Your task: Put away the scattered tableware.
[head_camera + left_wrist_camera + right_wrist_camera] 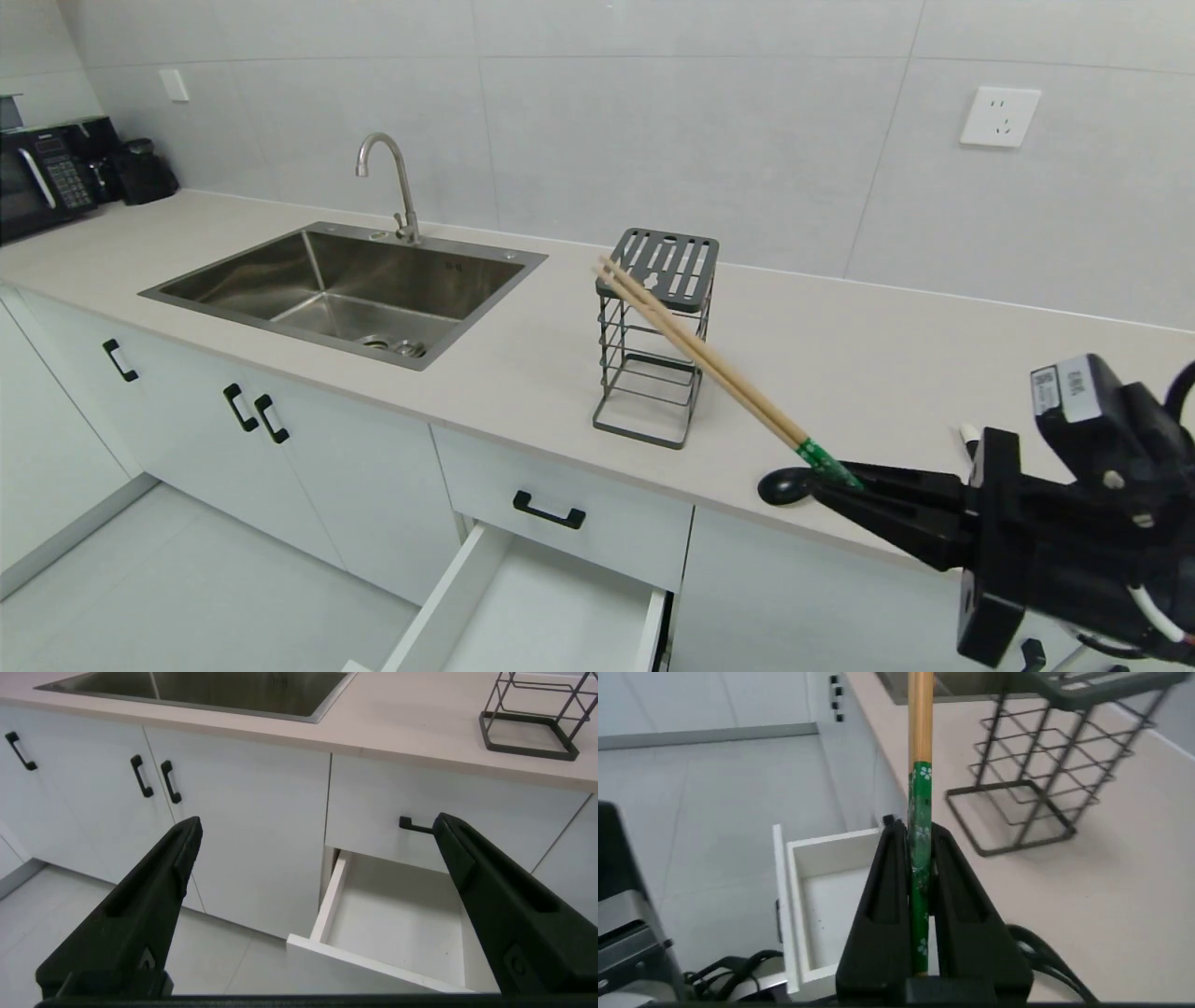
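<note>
My right gripper (845,481) is shut on a pair of wooden chopsticks (700,355) by their green-patterned ends (919,849). The sticks slant up and to the left, their tips in front of the slotted top of the wire utensil rack (658,331) on the counter. A black spoon (784,485) lies on the counter near its front edge, just beside the gripper. My left gripper (318,915) is open, hanging in front of the cabinets above the open white drawer (402,924).
A steel sink (345,289) with a faucet (387,182) sits left of the rack. A microwave (42,177) stands at the far left. The open drawer (532,607) juts out below the counter edge. A small white-and-black object (968,435) lies on the counter behind the right arm.
</note>
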You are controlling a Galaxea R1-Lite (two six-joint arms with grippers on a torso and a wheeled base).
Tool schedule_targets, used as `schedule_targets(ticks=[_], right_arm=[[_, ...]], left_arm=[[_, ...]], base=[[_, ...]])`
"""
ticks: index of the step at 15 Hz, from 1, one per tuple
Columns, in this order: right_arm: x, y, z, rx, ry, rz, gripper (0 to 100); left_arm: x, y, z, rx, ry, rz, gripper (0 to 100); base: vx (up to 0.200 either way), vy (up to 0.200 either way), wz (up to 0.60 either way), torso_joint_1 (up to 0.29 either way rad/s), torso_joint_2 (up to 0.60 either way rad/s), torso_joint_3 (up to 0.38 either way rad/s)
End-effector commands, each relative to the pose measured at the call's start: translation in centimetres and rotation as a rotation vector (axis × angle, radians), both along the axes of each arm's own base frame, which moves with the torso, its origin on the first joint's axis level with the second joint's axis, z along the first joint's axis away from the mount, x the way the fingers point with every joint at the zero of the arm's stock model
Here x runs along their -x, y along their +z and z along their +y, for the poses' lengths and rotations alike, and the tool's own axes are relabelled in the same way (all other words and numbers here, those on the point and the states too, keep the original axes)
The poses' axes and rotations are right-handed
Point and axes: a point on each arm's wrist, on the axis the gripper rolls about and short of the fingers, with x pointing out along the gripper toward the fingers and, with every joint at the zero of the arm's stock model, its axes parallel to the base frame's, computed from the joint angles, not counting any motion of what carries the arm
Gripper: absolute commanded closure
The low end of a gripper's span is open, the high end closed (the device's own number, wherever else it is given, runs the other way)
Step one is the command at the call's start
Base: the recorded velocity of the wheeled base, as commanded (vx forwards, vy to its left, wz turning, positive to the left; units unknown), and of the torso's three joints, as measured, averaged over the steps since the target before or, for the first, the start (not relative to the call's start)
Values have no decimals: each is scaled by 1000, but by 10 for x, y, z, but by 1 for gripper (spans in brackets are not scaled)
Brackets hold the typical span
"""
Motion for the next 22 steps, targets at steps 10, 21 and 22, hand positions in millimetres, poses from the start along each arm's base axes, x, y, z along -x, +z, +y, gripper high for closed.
schedule_targets(ticks=[10,21,22], right_arm=[[-1,-37,52,187,33,118,100],[0,-83,154,377,90,142,100],[-2,-85,157,379,89,144,100]], left_arm=[[0,0,0,0,0,1,0],[0,0,0,0,0,1,0],[0,0,0,0,0,1,0]], base=[[0,0,0,0,0,0],[0,0,0,0,0,0],[0,0,0,0,0,0]])
